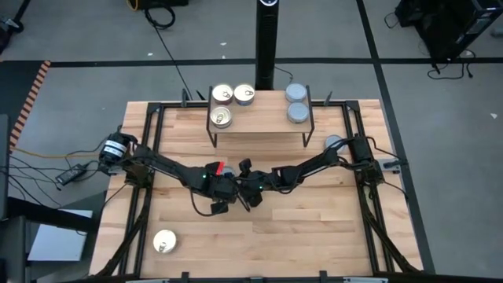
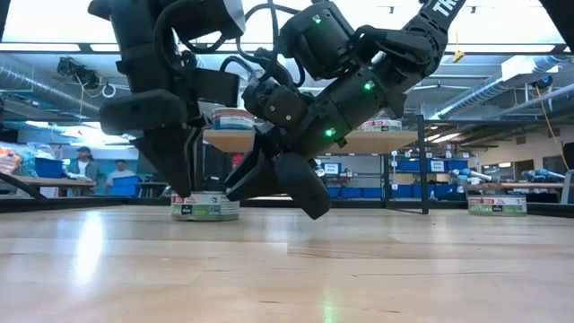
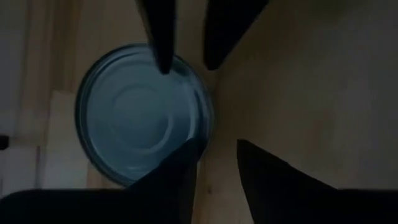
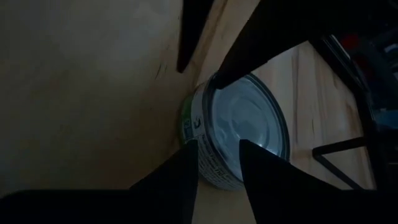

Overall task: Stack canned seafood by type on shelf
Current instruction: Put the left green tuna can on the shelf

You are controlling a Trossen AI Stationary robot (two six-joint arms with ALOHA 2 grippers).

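Here both grippers' fingers (image 3: pixel 180 168) crowd one blue-grey tin (image 3: pixel 143 115).

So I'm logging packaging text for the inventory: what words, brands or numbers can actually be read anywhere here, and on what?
"TR": white letters, cut off by the picture's edge, on the dark arm at the top of the low view.
Blue-grey tin: side label printing too blurred to read.
Tin on the tabletop, low view: label print too small to read.

Bare tabletop (image 1: pixel 314 228) free toward the near edge; both arms' tools (image 1: pixel 236 191) crowding the middle before the shelf (image 1: pixel 259 126).
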